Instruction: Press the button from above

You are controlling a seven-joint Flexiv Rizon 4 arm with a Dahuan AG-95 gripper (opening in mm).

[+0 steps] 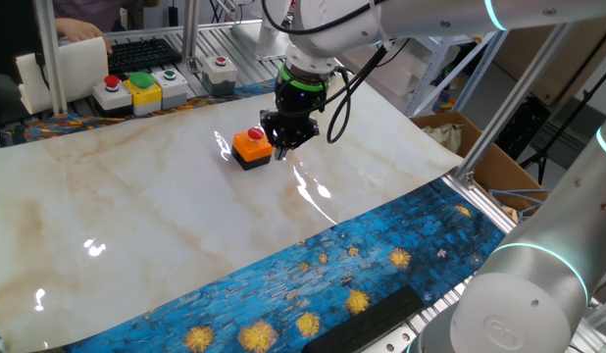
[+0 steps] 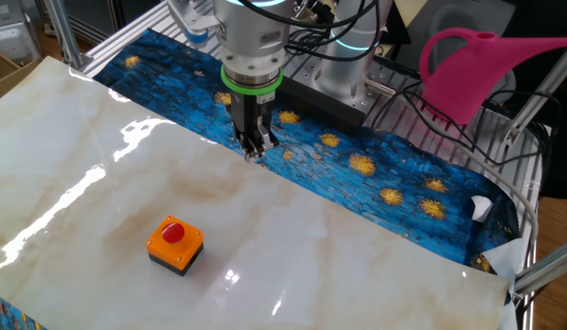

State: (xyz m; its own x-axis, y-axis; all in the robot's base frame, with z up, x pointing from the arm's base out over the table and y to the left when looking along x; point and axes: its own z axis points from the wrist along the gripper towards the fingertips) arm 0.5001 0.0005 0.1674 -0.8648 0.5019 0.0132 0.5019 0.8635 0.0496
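Near edge, other fixed view: the button [image 2: 174,244], a red round cap on an orange square housing with a black base, sits upright on the pale marble-patterned table [image 2: 357,257], with bare surface all around it. Beyond it, the gripper [image 2: 254,148] hangs from the arm [image 2: 250,37], pointing straight down above the table, well apart from the button and nearer the blue starry cloth [image 2: 394,183]. Its fingertips appear pressed together and hold nothing. In the one fixed view the gripper [image 1: 283,144] overlaps the button [image 1: 253,145] only by line of sight. Farthest back: a pink watering can [image 2: 485,64]; grey and yellow switch boxes [image 1: 146,88].
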